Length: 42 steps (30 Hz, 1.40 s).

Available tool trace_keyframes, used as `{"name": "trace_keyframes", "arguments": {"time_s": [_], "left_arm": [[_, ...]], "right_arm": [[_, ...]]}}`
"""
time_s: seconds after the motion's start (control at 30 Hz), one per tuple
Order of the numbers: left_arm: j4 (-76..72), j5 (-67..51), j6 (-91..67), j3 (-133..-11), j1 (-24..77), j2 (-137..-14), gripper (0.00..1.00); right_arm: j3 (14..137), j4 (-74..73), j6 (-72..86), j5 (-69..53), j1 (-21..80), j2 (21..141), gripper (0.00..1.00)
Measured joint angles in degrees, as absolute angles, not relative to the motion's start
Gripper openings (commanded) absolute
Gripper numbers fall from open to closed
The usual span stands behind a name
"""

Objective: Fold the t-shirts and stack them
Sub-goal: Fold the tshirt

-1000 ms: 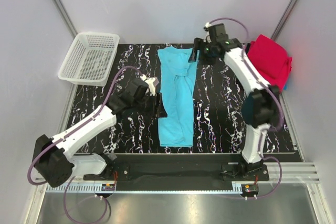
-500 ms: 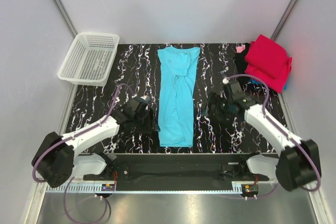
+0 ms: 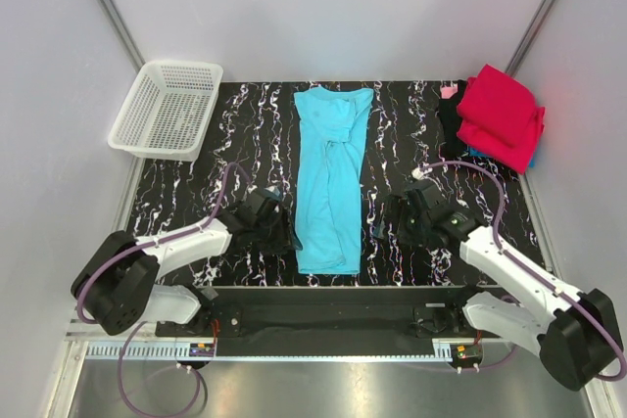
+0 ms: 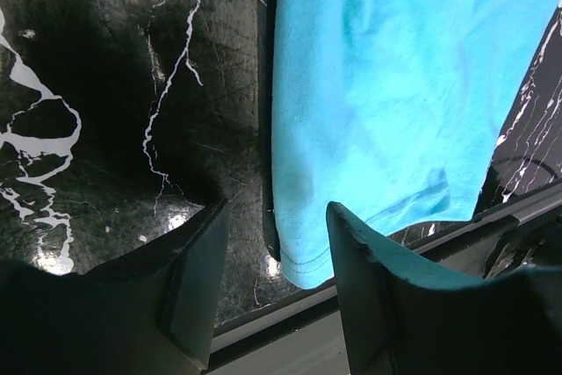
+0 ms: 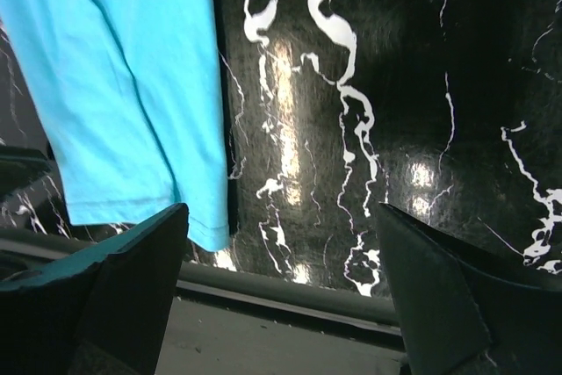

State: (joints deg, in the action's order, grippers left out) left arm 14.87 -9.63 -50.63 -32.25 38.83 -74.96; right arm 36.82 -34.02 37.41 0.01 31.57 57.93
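**A:** The turquoise shirt (image 3: 331, 178) lies as a long, narrow strip down the middle of the table (image 3: 411, 134), collar at the far end and hem at the near edge.

**B:** Both arms are low at that hem. The left gripper (image 4: 277, 208) is parted, jaws straddling the left hem corner but not pinching it. The right gripper (image 5: 281, 208) gapes wide over bare table, with the right hem corner just beside one finger.

**A:** How will it handle?

**B:** Light, limp cloth, I'd say, with no stiffness, so it'll droop and drag. Best to pinch both hem corners together so the strip lifts level.

**A:** And the risk?

**B:** Catching only the top layer, which would let the strip fall open. The red shirt (image 3: 502, 115) sits at the far right.
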Motion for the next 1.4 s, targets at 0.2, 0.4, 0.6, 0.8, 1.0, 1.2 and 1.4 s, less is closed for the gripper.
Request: {"name": "trace_keyframes", "arguments": {"time_s": [0.2,0.4,0.6,0.8,1.0,1.2,1.4], "left_arm": [[12.6,-9.6,-52.2,-30.8,39.0,-75.0,0.53],[7.8,-10.4,-54.5,-29.8,39.4,-76.1,0.53],[6.3,-11.2,-56.9,-29.8,39.6,-77.0,0.52],[10.9,-10.1,-59.0,-29.8,40.2,-75.2,0.52],[14.5,-9.8,-60.1,-30.0,40.5,-74.0,0.52],[15.8,-10.3,-60.8,-30.2,41.3,-74.0,0.48],[17.4,-11.4,-61.6,-30.2,42.5,-74.0,0.41]], "right_arm": [[32.4,-31.6,40.7,2.6,32.3,54.2,0.92],[24.9,-28.9,44.1,2.0,32.8,52.8,0.9],[21.8,-22.2,46.6,-1.4,33.1,52.7,0.89],[21.4,-13.6,48.4,-4.7,34.2,57.8,0.84],[22.0,-5.9,50.8,-6.7,37.0,63.9,0.77],[23.5,-2.7,53.5,-6.4,42.6,68.3,0.72],[25.4,-2.9,56.8,-4.2,47.7,71.1,0.69]]}}
